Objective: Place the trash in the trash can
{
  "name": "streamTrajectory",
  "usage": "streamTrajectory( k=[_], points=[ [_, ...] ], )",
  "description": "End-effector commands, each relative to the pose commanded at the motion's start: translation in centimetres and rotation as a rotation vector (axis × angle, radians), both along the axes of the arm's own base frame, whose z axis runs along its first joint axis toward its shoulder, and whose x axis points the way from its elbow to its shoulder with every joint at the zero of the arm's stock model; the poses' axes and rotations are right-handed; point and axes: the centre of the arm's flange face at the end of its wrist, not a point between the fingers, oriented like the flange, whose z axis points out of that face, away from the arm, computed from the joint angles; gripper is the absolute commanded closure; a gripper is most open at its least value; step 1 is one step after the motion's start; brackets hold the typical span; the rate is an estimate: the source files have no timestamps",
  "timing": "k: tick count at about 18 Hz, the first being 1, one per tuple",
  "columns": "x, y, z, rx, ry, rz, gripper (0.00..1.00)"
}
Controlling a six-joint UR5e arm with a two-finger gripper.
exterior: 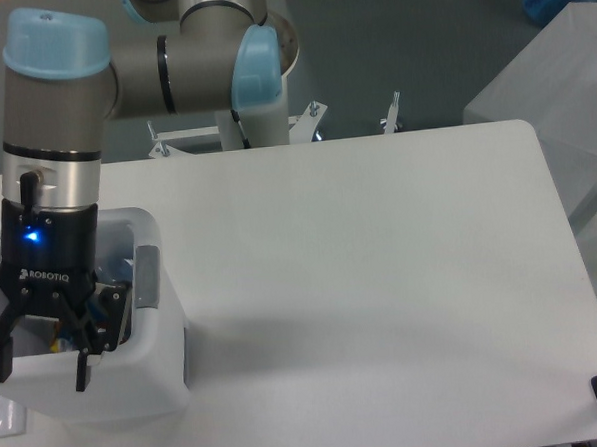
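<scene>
Gripper (41,365) hung with fingers spread and empty, directly above the trash can (151,376); any trash inside sat partly hidden beneath it.

White rectangular trash can (154,291) at tabletop's left front, upright, thick rounded walls, grey tab (146,279) on right-facing side. We see most of opening hidden behind arm. Inside we make out dark blue bit (114,268) by right inner wall and small yellow-orange spot (57,345) lower down; can't tell which trash item each is. Small silvery wrapper (6,419) lies flat on tabletop just left of can's front corner, partly cut by frame edge.
</scene>
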Motion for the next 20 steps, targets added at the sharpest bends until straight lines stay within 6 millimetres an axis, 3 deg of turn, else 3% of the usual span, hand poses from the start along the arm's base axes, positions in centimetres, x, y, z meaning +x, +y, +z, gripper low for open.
streamTrajectory(
  k=[2,3,6,12,14,20],
  points=[
    [-1.3,-0.4,-0.1,-0.006,0.012,0.022,0.06],
    [-3.7,-1.1,-0.3,-0.008,0.005,0.064,0.00],
    [-10.1,-3.6,-0.9,-0.014,-0.014,0.177,0.00],
    [-24.6,-8.6,1.6,0.032,0.045,0.363,0.00],
    [-27.0,-10.9,2.6,0.030,0.091,0.378,0.00],
    [-30.6,-15.3,4.8,-0.021,0.213,0.358,0.00]
  ],
)
